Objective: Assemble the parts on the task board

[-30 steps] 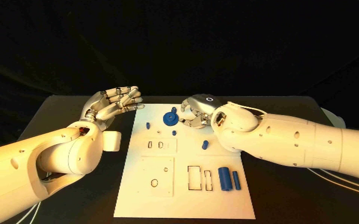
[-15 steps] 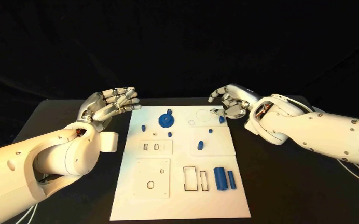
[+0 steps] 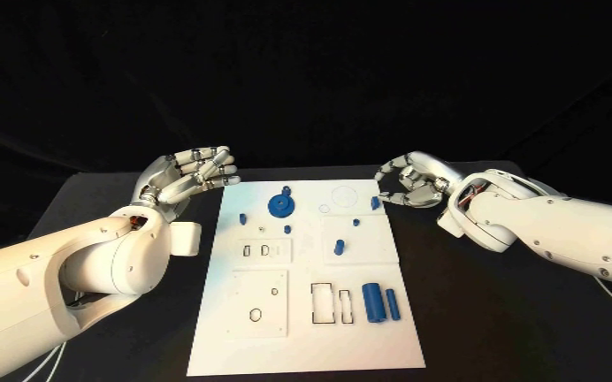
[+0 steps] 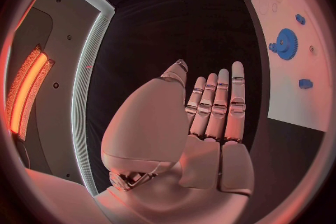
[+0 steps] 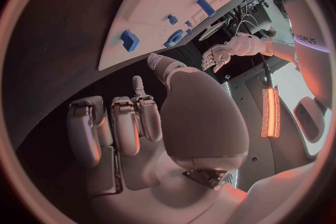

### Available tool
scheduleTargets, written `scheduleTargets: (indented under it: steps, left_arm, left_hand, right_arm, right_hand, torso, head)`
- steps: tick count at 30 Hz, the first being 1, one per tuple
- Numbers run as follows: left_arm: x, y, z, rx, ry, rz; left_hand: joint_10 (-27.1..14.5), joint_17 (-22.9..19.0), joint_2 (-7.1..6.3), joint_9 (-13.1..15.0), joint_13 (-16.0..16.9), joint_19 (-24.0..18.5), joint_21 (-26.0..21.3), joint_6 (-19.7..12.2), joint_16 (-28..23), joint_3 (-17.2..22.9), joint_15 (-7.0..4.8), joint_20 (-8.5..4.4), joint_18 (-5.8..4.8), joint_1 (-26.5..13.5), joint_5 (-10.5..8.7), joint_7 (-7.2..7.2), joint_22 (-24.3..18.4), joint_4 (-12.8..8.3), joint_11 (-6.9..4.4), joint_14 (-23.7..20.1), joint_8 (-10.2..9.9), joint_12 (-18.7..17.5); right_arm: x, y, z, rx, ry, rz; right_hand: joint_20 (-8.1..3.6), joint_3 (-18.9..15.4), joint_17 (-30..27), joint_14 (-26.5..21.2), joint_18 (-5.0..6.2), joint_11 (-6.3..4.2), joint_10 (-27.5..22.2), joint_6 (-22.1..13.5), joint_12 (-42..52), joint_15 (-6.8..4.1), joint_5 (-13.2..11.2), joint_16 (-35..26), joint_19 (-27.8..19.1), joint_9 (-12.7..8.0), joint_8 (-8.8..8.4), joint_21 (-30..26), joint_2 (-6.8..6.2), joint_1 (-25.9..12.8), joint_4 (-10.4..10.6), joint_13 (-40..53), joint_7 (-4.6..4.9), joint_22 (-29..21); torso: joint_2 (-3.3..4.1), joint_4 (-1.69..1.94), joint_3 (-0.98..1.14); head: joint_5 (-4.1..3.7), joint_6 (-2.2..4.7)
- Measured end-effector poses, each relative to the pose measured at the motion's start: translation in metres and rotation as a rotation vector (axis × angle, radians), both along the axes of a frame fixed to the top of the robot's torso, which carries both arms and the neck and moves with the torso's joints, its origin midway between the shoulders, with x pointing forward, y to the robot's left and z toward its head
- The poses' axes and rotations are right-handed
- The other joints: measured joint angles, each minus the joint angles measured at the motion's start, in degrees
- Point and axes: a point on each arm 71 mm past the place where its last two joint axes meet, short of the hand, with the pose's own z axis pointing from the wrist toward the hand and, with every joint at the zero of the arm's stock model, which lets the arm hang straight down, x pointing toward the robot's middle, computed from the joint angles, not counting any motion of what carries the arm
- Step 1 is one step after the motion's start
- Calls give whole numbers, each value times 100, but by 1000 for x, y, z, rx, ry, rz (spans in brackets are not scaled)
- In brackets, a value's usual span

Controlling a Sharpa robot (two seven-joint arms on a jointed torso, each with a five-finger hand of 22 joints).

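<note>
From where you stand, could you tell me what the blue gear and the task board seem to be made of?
The blue gear looks like matte moulded or printed plastic: even colour, no metallic glint. The task board seems a thin, rigid white sheet, plastic or painted, with a flat matte face and dark-edged cut-outs. Neither material is certain.

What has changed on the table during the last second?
The right hand drew back from the blue gear on the board to the board's right edge, holding nothing; its fingers are curled. The left hand stayed open beside the board's far left corner. The gear and the other blue parts kept their places; the view itself shifted slightly.
</note>
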Motion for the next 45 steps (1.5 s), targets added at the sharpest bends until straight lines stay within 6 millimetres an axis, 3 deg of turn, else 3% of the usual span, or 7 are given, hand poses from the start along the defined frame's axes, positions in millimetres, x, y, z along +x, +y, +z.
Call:
scheduleTargets:
  steps: [11,28,37,45]
  left_arm:
    - [1,2,0,1,0,2]
    - [1,2,0,1,1,3]
    - [1,2,0,1,1,3]
    - [1,2,0,1,1,3]
  left_hand:
    - [0,0,0,0,0,0,0,0,0,0,0,0,0,0,0,0,0,0,0,0,0,0]
    - [0,5,0,0,-1,0,0,0,0,0,0,0,0,0,0,0,-4,0,0,0,0,0]
    - [-1,5,24,0,-1,22,0,0,0,0,0,21,0,24,0,0,-4,0,0,0,0,0]
    - [-1,10,24,0,-1,21,0,0,0,0,0,21,0,24,0,0,-4,0,0,0,0,1]
  right_arm:
    - [2,-6,-17,-14,55,-4]
    - [3,3,-31,-22,101,14]
    - [5,6,-35,-24,107,12]
    - [7,7,-36,-25,107,7]
  right_hand:
    - [0,-23,-1,0,0,83,-83,-169,-85,0,122,0,0,-33,-161,0,0,0,-56,0,73,-1]
    - [0,-23,-2,-21,0,83,-83,-136,-85,21,121,0,0,-27,-161,0,1,0,-56,4,90,-2]
    - [0,0,-2,-21,0,103,-62,96,-55,21,121,0,0,3,-129,0,117,19,-80,3,59,-3]
    - [0,105,-3,-21,0,51,-10,335,8,21,51,0,0,34,-42,0,229,27,-87,3,2,-3]
  torso:
    - [3,3,-3]
    - [1,1,-5]
    - [-2,5,-5]
    - [-2,3,-5]
  head:
    - [-5,-36]
    - [23,-70]
    - [9,-81]
    - [8,-98]
